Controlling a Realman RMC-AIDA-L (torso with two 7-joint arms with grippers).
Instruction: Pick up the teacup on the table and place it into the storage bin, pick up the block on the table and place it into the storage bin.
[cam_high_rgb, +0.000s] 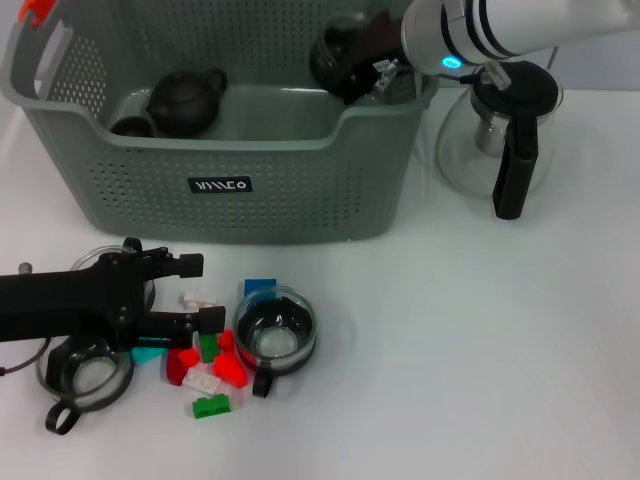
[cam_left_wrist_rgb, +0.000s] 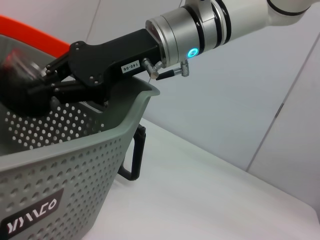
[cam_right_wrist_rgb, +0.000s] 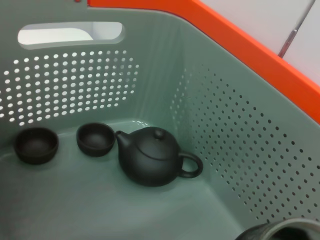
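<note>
The grey-green storage bin (cam_high_rgb: 300, 190) stands at the back; it also shows in the left wrist view (cam_left_wrist_rgb: 75, 165) and, from inside, in the right wrist view (cam_right_wrist_rgb: 225, 125). My right gripper (cam_high_rgb: 358, 72) is opening and letting go of a dark teacup (cam_high_rgb: 335, 50) above the bin's right end; the left wrist view shows this gripper (cam_left_wrist_rgb: 42, 86) and cup (cam_left_wrist_rgb: 15, 75). My left gripper (cam_high_rgb: 203, 293) is open, well above the table, with nothing between its fingers. Several red, green, blue and white blocks (cam_high_rgb: 232, 370) lie on the table.
A dark teapot (cam_right_wrist_rgb: 150, 157) and two small dark cups (cam_right_wrist_rgb: 95, 140) sit in the bin. Glass cups stand by the blocks (cam_high_rgb: 275, 333) and under my left arm (cam_high_rgb: 85, 368). A glass kettle with a black handle (cam_high_rgb: 505, 140) stands right of the bin.
</note>
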